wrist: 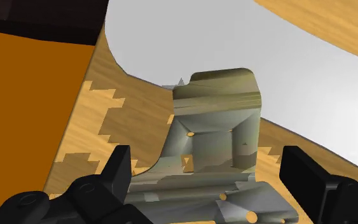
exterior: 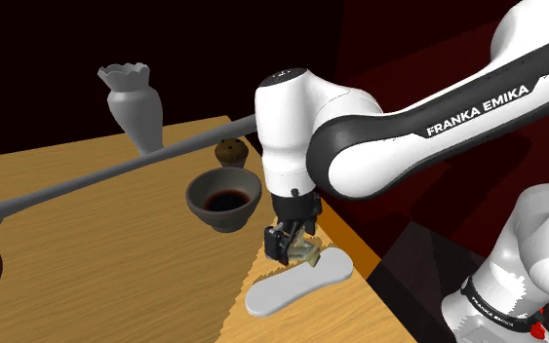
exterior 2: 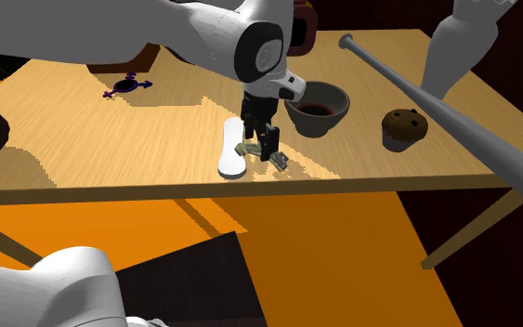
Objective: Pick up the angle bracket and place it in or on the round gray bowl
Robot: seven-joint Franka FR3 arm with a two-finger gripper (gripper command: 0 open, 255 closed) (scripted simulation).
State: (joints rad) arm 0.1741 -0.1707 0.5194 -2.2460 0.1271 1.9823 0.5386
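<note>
While close to the table edge (exterior 2: pixel 343 184), released end effector (exterior: pixel 290 251) astride angle bracket (wrist: pixel 215 121).

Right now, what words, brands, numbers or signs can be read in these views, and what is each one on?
"FRANKA EMIKA": white capitals on the black panel of the arm's upper link, seen in the shoulder view.
White lettering on the dark band lower on the arm, near the stand: too small to read.
I can read no other text.
</note>
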